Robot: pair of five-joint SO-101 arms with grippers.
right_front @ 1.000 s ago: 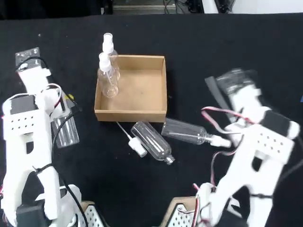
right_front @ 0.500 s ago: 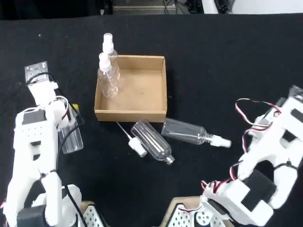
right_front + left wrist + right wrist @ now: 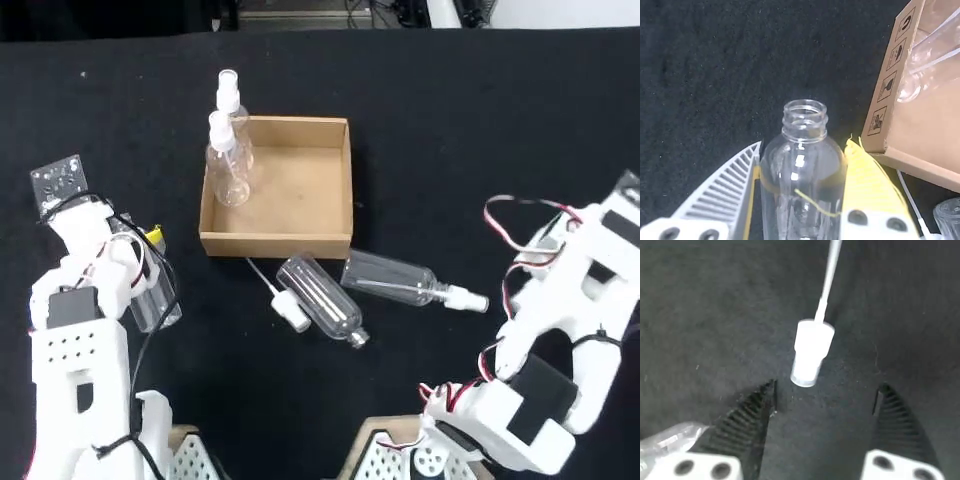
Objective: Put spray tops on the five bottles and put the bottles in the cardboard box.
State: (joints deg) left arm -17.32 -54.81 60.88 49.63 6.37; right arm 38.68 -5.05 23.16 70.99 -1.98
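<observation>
Bench layout, referenced to the cardboard box (image 3: 275, 243).

My left hand (image 3: 805, 147) is closed on an uncapped bottle (image 3: 801, 180), held beside the box's left wall, on the left arm's side. Its neck points past the box's near corner.

My right hand (image 3: 826, 389) is spread open, with a loose spray top (image 3: 811, 352) lying on the bench (image 3: 715, 305) between its fingers. This top lies to the right of the box.

Two capped bottles (image 3: 227, 160) stand at the box's far left corner.

In front of the box lie a capped bottle (image 3: 400, 280), a capless bottle (image 3: 320, 297) and a second spray top (image 3: 287, 305).
</observation>
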